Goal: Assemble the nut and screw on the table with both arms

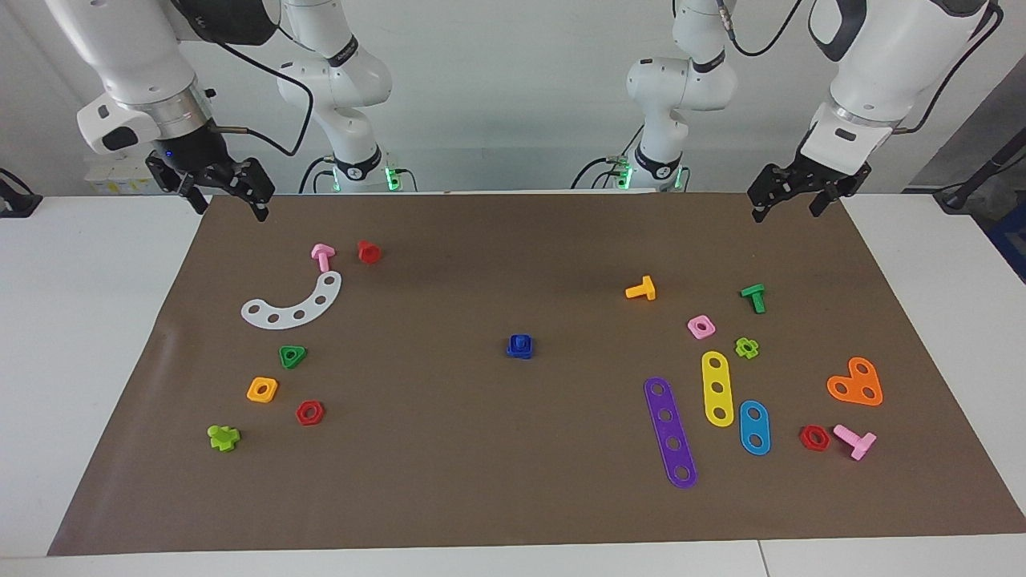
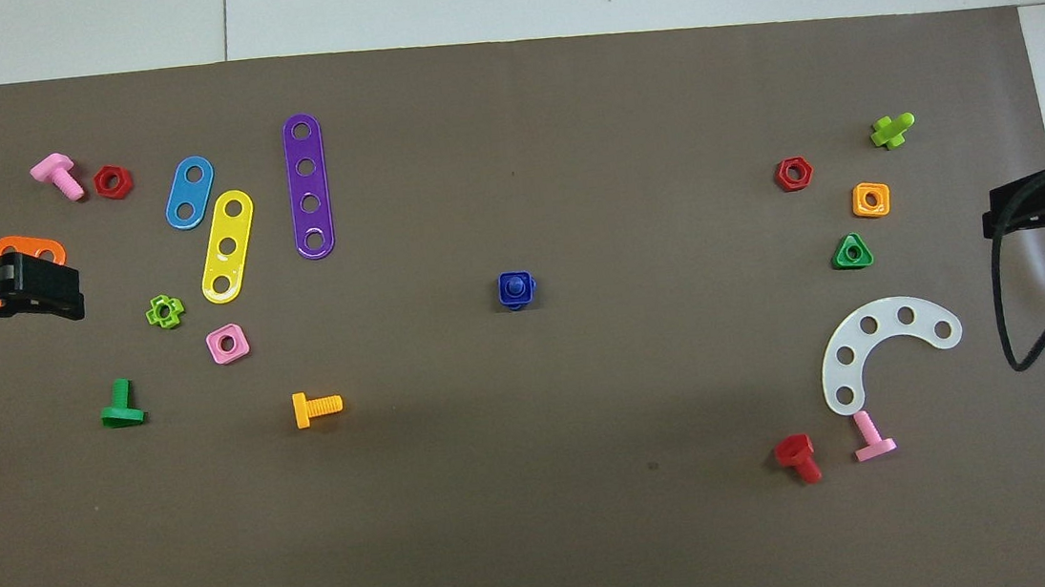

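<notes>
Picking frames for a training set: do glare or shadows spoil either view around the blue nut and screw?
Facing view: even light, a soft faint shadow on the mat nearer to the robots than the nut with the screw in it; no glare there. Overhead view: nut crisp, only a small shadow at its edge; a small glint on the yellow strip.
</notes>
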{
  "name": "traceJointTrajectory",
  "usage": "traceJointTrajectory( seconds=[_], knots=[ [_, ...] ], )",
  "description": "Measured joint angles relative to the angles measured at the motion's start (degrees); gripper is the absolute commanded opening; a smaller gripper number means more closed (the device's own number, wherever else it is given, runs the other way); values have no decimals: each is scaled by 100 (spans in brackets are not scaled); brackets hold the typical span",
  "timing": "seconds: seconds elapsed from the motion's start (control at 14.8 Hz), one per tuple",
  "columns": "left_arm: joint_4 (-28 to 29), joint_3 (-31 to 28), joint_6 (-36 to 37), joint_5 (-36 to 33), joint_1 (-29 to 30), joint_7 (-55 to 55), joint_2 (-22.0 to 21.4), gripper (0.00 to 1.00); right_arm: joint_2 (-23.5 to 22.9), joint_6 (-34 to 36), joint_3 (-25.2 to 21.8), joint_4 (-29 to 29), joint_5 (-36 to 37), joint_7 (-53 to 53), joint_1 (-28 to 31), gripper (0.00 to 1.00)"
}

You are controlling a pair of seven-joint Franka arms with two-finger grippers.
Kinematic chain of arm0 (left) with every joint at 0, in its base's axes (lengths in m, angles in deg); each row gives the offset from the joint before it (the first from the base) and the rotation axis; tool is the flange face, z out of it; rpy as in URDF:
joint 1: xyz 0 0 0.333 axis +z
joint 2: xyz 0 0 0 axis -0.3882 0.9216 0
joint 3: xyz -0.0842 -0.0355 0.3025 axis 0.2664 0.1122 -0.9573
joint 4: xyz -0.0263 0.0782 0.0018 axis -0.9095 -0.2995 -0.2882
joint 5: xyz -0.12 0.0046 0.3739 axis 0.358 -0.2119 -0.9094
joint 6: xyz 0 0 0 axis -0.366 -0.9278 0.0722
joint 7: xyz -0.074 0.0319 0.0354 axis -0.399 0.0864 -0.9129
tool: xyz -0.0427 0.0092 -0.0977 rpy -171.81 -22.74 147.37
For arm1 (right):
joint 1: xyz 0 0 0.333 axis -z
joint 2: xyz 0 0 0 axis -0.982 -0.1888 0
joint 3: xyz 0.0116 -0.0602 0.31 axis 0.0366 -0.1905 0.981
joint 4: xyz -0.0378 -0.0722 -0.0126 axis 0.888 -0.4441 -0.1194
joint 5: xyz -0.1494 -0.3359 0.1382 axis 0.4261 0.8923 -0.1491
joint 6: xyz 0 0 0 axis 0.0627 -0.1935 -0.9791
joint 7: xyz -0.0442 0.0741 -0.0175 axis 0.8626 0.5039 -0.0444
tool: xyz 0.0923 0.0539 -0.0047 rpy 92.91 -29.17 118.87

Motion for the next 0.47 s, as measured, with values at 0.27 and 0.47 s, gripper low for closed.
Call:
traceJointTrajectory(
  seconds=[0.27,0.47],
  knots=[
    [5,-39,-80,-1,17,486,-9,100,0,0,0,0,0,0,0,100],
    [9,-44,-209,-1,18,504,-9,100,0,0,0,0,0,0,0,100]
  ],
)
